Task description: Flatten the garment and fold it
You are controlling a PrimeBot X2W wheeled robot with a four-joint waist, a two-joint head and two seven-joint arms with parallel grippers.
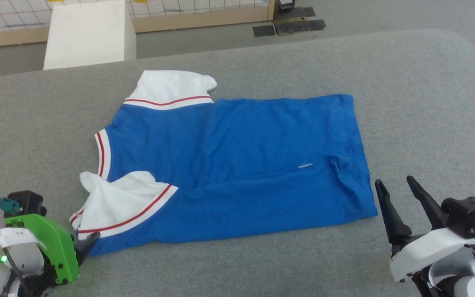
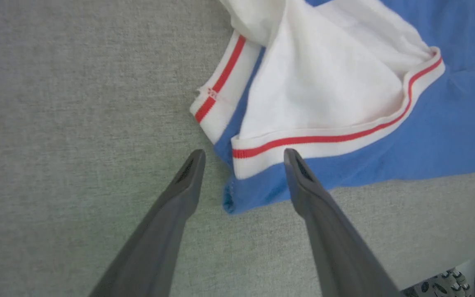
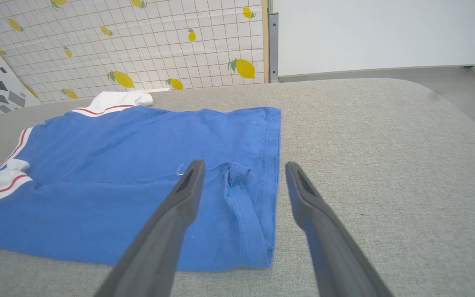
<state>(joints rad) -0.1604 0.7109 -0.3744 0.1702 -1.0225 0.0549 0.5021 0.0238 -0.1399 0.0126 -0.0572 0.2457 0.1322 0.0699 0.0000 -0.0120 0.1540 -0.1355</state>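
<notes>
The garment (image 1: 241, 165), a royal-blue T-shirt with white sleeves and red-striped trim, lies spread on the grey table (image 1: 427, 103), collar to the left and hem to the right; its near long edge is folded over the body. My left gripper (image 2: 243, 154) hovers open over the near left corner of the garment (image 2: 344, 103), by the near white sleeve (image 1: 118, 206). In the head view one dark tip of that gripper (image 1: 89, 240) peeks out beside the green housing. My right gripper (image 1: 395, 182) stands open just past the near right hem corner. In the right wrist view its fingers (image 3: 243, 165) straddle the hem edge of the garment (image 3: 138, 165), holding nothing.
A white block (image 1: 89, 33) stands beyond the table's far left edge, with a tiled, wood-framed wall panel (image 1: 204, 10) behind it. Dark floor mats (image 1: 291, 24) lie past the far edge. Bare grey table surface stretches to the right of the shirt.
</notes>
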